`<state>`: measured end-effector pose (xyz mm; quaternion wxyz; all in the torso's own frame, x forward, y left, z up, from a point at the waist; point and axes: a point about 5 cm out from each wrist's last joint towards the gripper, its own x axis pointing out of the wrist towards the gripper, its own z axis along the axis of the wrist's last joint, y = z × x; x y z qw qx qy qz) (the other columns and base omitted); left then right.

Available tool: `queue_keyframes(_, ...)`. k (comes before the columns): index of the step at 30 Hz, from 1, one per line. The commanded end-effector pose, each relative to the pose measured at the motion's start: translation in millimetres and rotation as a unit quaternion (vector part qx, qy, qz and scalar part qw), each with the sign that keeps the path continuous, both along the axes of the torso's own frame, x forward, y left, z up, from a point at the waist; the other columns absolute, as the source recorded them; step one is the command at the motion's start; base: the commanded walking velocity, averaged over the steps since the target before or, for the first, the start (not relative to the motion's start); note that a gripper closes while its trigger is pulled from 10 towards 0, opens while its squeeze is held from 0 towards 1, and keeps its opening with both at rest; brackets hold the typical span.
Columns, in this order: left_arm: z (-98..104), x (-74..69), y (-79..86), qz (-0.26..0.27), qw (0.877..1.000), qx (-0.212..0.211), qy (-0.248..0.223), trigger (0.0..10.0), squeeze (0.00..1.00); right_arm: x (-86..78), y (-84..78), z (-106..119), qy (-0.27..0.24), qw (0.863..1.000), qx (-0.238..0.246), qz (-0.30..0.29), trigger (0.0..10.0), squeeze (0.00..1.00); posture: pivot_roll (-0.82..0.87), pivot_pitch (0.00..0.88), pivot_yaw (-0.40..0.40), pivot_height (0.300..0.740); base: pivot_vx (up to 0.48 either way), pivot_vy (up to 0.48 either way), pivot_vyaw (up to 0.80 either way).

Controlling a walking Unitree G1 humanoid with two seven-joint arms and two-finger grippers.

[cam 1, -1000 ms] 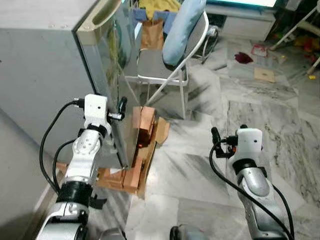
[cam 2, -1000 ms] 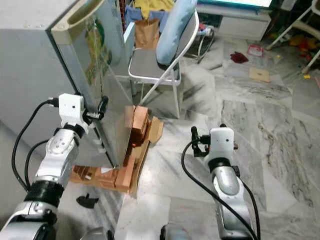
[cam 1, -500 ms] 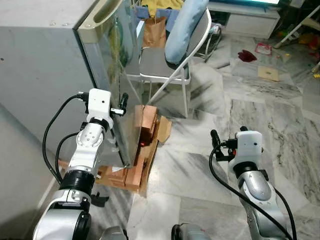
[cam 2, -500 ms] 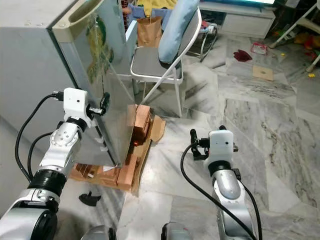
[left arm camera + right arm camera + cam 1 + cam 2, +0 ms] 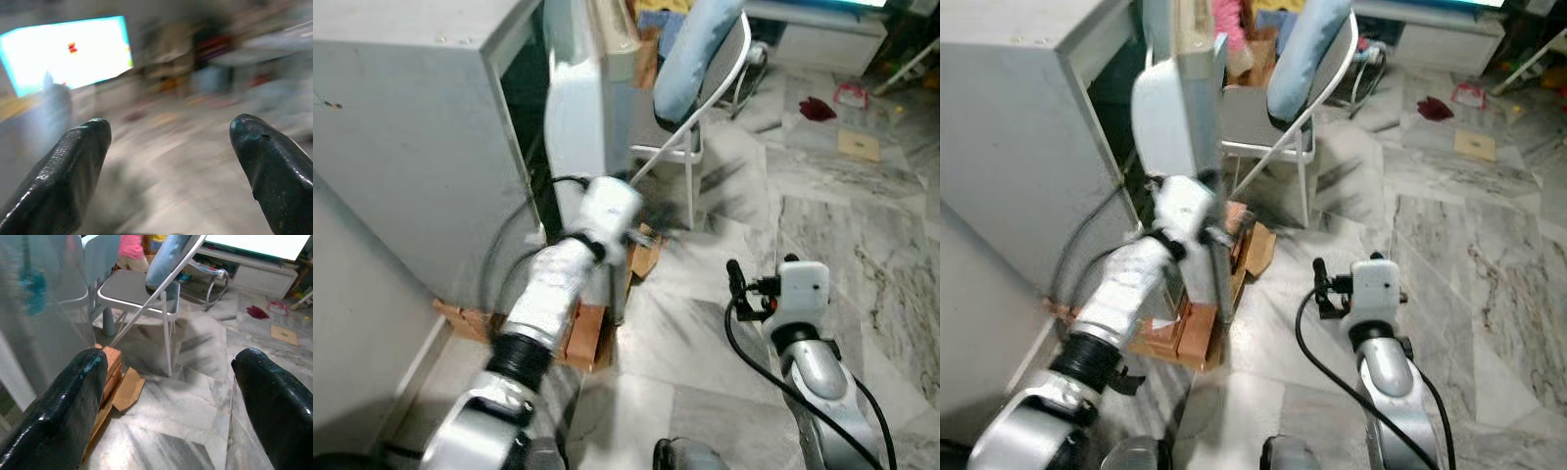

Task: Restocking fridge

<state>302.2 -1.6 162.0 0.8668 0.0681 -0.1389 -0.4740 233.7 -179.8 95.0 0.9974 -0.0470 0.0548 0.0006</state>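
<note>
The grey metal fridge (image 5: 421,147) stands at the robot's left on the grey-veined marble floor (image 5: 822,225), raised on a stack of reddish-brown wooden blocks and flattened cardboard (image 5: 1197,328) under its front corner. Its pale, rounded door (image 5: 579,117) is swung open, edge-on to the head camera, with a dark gap between it and the cabinet. The left gripper (image 5: 171,147) is raised beside the door's lower edge; its two black fingers are spread wide and hold nothing, and the arm is blurred. The right gripper (image 5: 168,382) hovers high over the floor, well apart from the fridge, with its fingers also spread wide and nothing between them. Just beyond the door stands a white metal folding chair (image 5: 1283,127) with a grey seat and a pale blue cushion (image 5: 690,54) leaning on its back.
</note>
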Motion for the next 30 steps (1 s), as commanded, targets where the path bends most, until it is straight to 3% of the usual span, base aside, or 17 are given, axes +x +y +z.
queue_keyframes(1, 2, -4.6, -2.6, -0.019, 1.0, 0.001, 0.001, 10.0, 0.0, -0.9, -2.3, 3, -0.003, 1.0, 0.001, -0.008, 10.0, 0.0, -0.06, 0.073, -0.016, 0.74, 0.0, 0.0, 0.0)
queue_keyframes(4, -6, 2.0, 8.0, 0.012, 1.0, 0.008, 0.009, 10.0, 0.0, 0.8, -1.7, 3, -0.005, 1.0, 0.002, -0.011, 10.0, 0.0, -0.06, 0.076, -0.015, 0.74, 0.0, 0.0, 0.0)
queue_keyframes(10, -17, 17.5, 54.9, 0.083, 0.995, 0.0, 0.052, 10.0, 0.0, 2.2, 0.1, 3, -0.002, 1.0, 0.008, -0.01, 10.0, 0.0, -0.05, 0.082, -0.018, 0.74, 0.111, -0.108, 0.0)
queue_keyframes(14, -19, 18.8, 64.8, 0.095, 0.994, 0.006, 0.058, 10.0, 0.0, 5.1, 2.1, 2, -0.002, 1.0, 0.009, -0.007, 10.0, 0.0, -0.03, 0.08, -0.021, 0.74, 0.367, -0.305, 0.0)
queue_keyframes(23, -21, 19.0, 57.3, 0.084, 0.995, 0.009, 0.06, 10.0, 0.0, 8.2, 3.2, 3, -0.006, 1.0, 0.009, -0.005, 10.0, 0.0, -0.04, 0.077, -0.019, 0.74, 0.38, -0.29, 0.0)
queue_keyframes(30, -25, 22.3, 56.1, 0.105, 0.992, 0.023, 0.062, 10.0, 0.0, 7.9, 2.4, 4, -0.007, 1.0, 0.01, -0.01, 10.0, 0.0, -0.05, 0.078, -0.013, 0.74, 0.372, -0.161, 0.0)
